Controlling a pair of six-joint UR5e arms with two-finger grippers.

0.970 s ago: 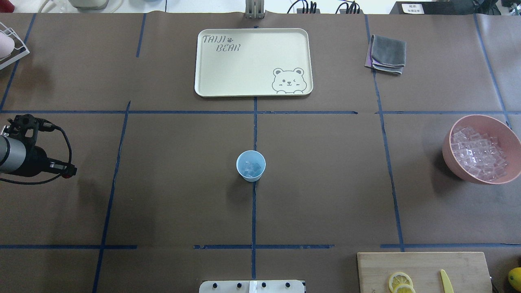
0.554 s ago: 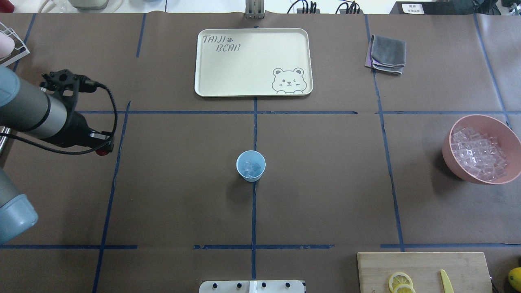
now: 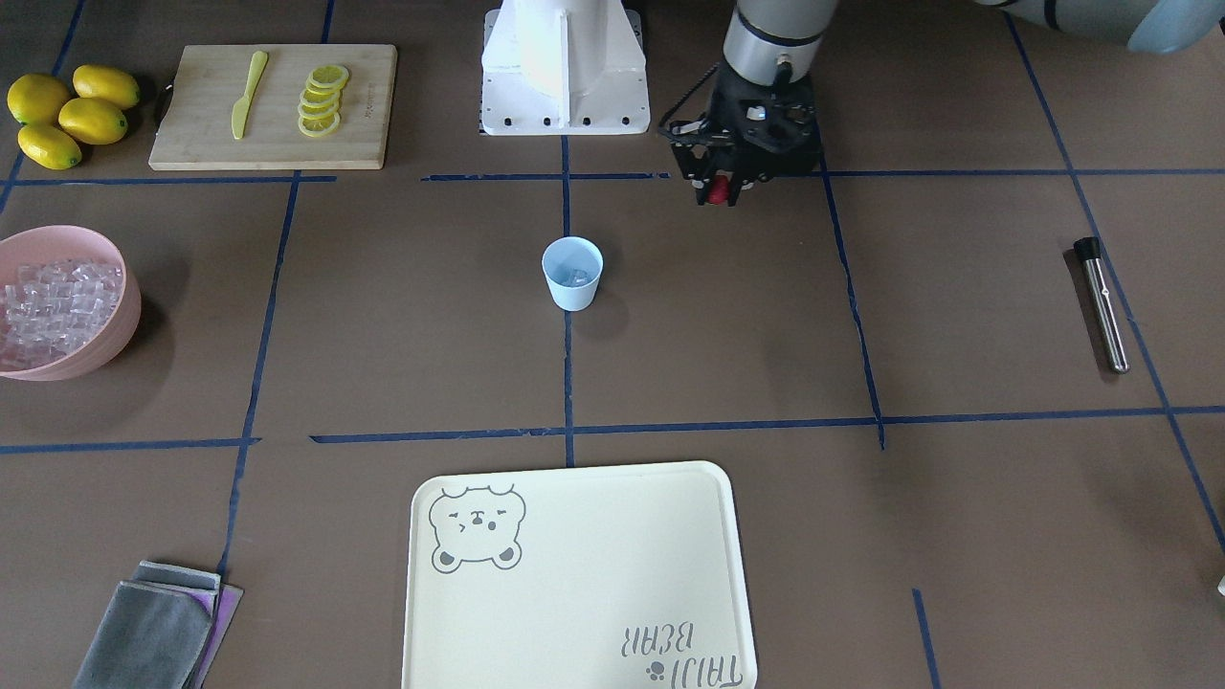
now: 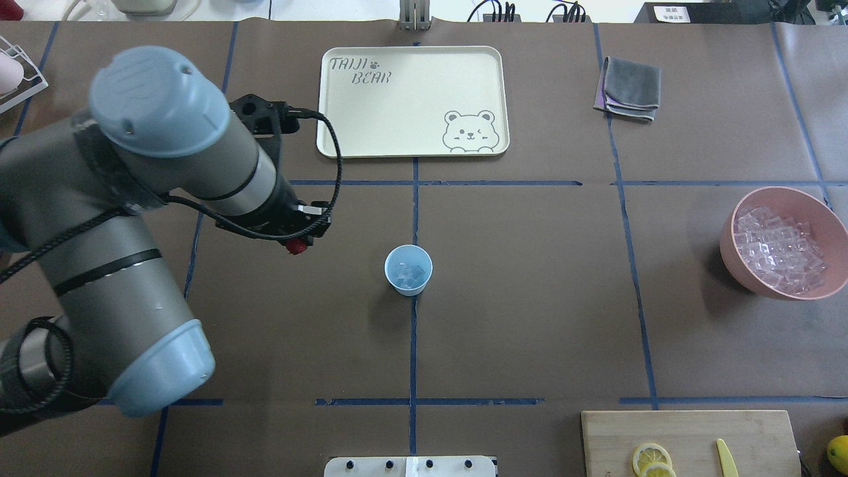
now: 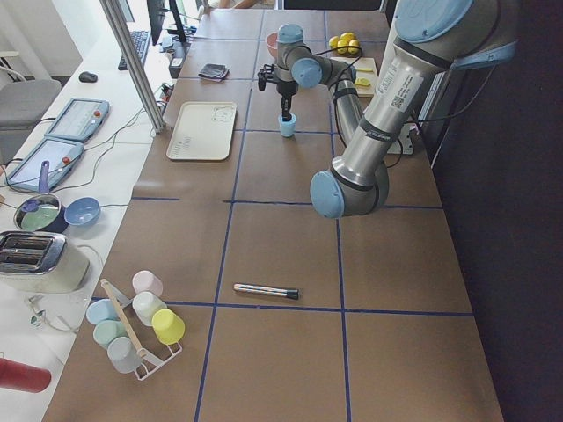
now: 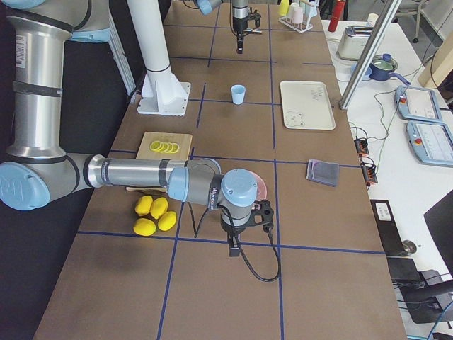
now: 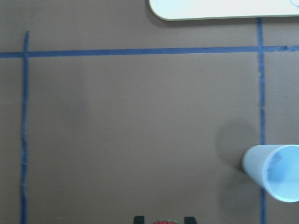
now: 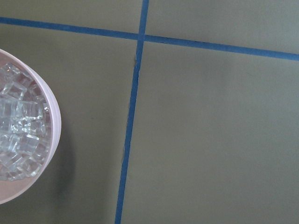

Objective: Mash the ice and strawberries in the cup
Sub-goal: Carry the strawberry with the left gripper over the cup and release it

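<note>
The pale blue cup (image 4: 408, 269) stands upright at the table's middle, with clear ice (image 4: 412, 273) cubes inside it. My left gripper (image 4: 296, 242) hangs above the table to the cup's left and a little behind it, shut on a small red strawberry (image 4: 296, 246). In the front-facing view the strawberry (image 3: 718, 191) shows between the black fingers, apart from the cup (image 3: 572, 273). The left wrist view has the cup (image 7: 275, 172) at its right edge. My right gripper (image 6: 233, 248) shows only in the exterior right view, beside the pink bowl; I cannot tell whether it is open or shut.
A pink bowl (image 4: 737, 265) full of ice sits at the right. A cream tray (image 4: 411, 99) lies behind the cup, a grey cloth (image 4: 629, 87) at back right. A cutting board (image 4: 689, 434) holds lemon slices and a yellow knife. A metal muddler (image 3: 1101, 304) lies on the robot's left.
My left arm has swung in from the table's left edge toward the middle, carrying the strawberry closer to the cup. The cup has not moved.
</note>
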